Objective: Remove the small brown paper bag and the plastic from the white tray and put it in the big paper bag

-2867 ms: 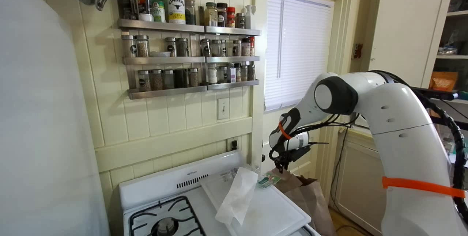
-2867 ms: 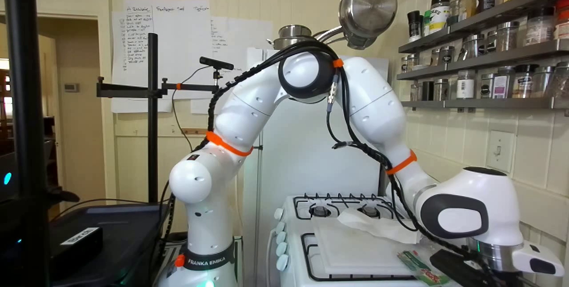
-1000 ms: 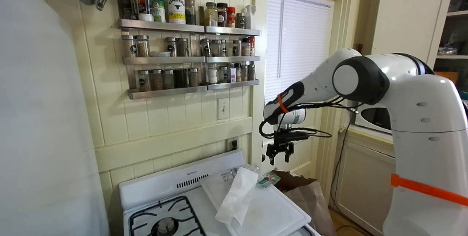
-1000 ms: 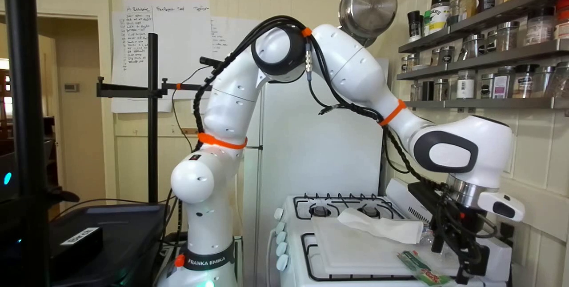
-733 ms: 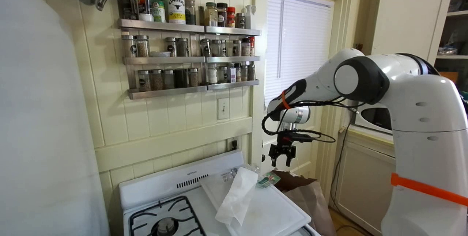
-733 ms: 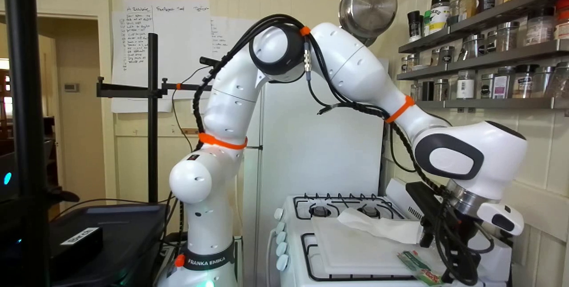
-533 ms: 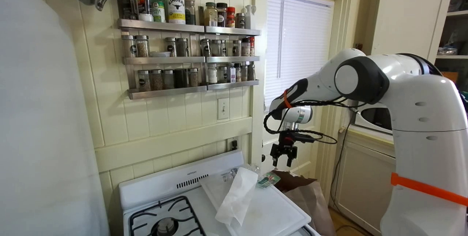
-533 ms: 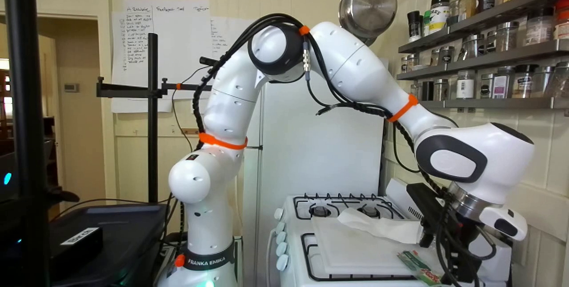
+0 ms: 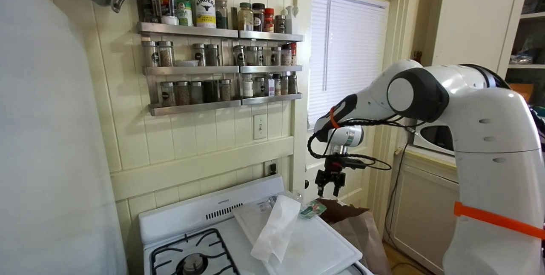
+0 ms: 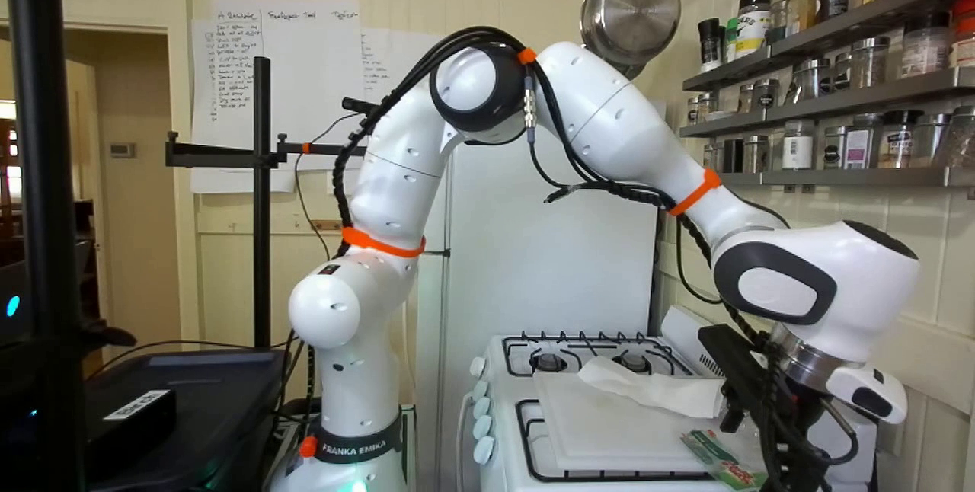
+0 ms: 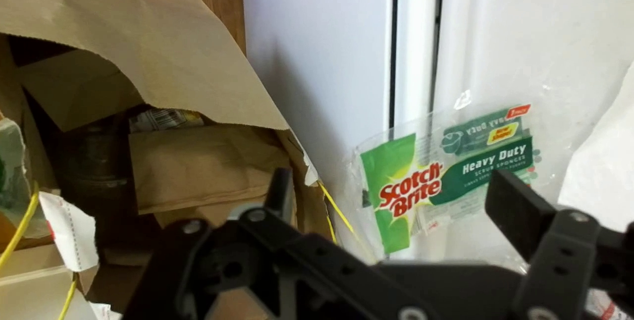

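Observation:
My gripper (image 9: 328, 193) hangs above the big paper bag (image 9: 359, 234), near the white tray's (image 9: 321, 245) far corner. In the wrist view its jaws stand wide apart with nothing held between them. Beyond them lies the plastic (image 11: 475, 174), a clear Scotch-Brite wrapper with green print. It overhangs the tray edge, as in both exterior views. The big paper bag's torn rim (image 11: 163, 62) gapes at the left of the wrist view. Inside it rests a flat tan paper piece (image 11: 203, 161) that looks like the small brown paper bag.
A crumpled white paper sheet (image 9: 279, 226) lies across the tray, beside more clear plastic. The tray sits on the stove (image 10: 533, 351) with its black grates. Yellow string (image 11: 342, 213) stretches from the bag's rim. Spice shelves (image 9: 196, 68) line the wall above.
Nearly three seconds ago my gripper was tilted low at the bag's mouth, over brown paper that no longer shows there. It has risen clear, then shifted slightly away from the wall.

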Tool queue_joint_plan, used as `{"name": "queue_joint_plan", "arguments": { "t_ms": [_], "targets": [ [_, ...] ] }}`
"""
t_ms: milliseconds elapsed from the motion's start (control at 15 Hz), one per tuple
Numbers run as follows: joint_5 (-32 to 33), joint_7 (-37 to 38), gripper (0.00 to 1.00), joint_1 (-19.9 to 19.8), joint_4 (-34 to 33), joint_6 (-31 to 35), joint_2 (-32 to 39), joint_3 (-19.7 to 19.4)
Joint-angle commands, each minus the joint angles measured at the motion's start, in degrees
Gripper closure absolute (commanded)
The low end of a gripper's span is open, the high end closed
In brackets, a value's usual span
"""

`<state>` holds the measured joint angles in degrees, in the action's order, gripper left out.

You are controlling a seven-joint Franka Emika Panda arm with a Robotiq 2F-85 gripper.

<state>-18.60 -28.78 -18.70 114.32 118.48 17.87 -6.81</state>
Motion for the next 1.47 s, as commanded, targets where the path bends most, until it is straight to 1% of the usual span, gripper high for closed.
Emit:
{"name": "queue_joint_plan", "arguments": {
  "t_ms": [0, 267, 467, 800, 867, 1000, 1067, 1400],
  "targets": [
    [-2.65, -4.05, 0.0, -1.13, -0.67, 0.29, 2.44, 0.59],
    [-6.78, -8.7, 0.0, -2.33, -0.82, 0.3, 3.94, 1.6],
    [-8.52, -11.14, 0.0, -2.54, -0.73, 0.29, 4.73, 1.98],
    [-12.42, -15.21, 0.0, -2.74, -0.31, 2.58, 5.76, 2.8],
    [-13.01, -15.71, 0.07, -2.71, -0.26, 3.1, 5.93, 2.92],
    [-13.83, -16.6, 0.32, -2.67, -0.34, 3.56, 6.36, 3.22],
    [-13.98, -16.88, 0.42, -2.62, -0.4, 3.58, 6.53, 3.3],
    [-13.84, -17.35, 0.81, -2.58, -0.9, 3.28, 6.98, 3.39]
  ]
}}
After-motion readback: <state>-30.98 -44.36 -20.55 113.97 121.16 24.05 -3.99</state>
